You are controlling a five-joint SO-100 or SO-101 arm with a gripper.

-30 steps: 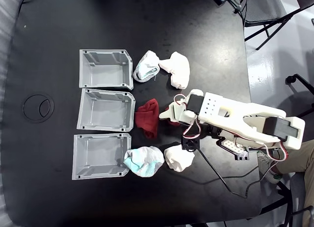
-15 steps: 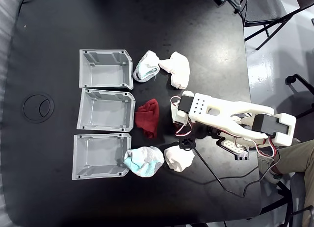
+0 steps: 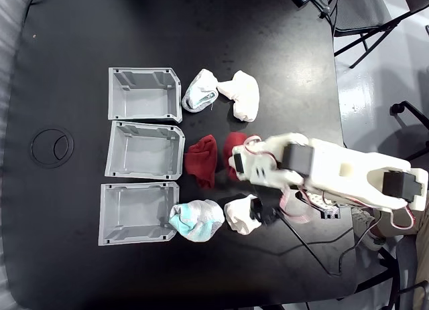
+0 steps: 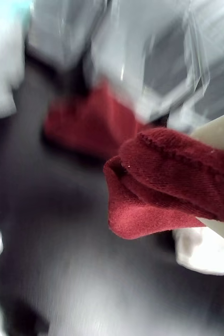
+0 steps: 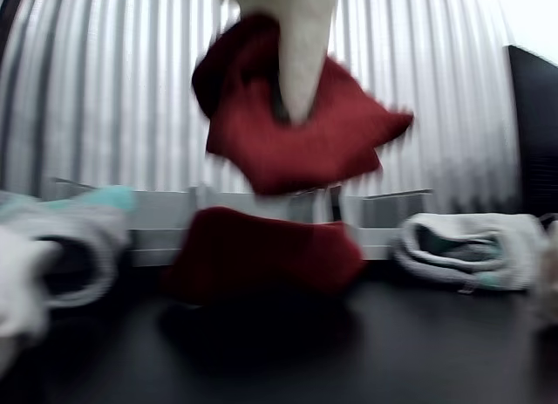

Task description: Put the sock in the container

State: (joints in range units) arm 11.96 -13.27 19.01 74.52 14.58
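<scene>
Fixed view from above gives you the layout: three light grey open-top plastic bins with ribbed walls stand in a column on the black table [image 3: 74, 49], and the middle grey bin [image 3: 144, 150] is your landmark. Just to its right, near its rim, a crumpled dark red sock [image 3: 202, 161] lies flat on the table. Further right of that bin, beyond the lying sock, your white two-finger gripper [image 3: 236, 159] carries a second dark red sock [image 3: 234, 144], bunched at its tip. The wrist view shows that held red sock [image 4: 161, 181] folded over a pale finger [image 4: 219, 131], so your jaws are clamped on the cloth, and it hangs clear of the table with the lying red sock [image 4: 91, 123] blurred beyond it. From the low other view you see the carried sock [image 5: 292, 133] gripped above the lying one [image 5: 261, 251], not touching it, with the bin wall [image 5: 384, 208] behind.

Right of the upper bin [image 3: 143, 94] lie a white and pale blue sock [image 3: 199, 90] and a white rolled sock [image 3: 242, 94]. Right of the lower bin [image 3: 136, 213] sit a white and turquoise sock bundle [image 3: 196, 219] and a small white balled sock [image 3: 241, 215]. All three bins hold nothing.
</scene>
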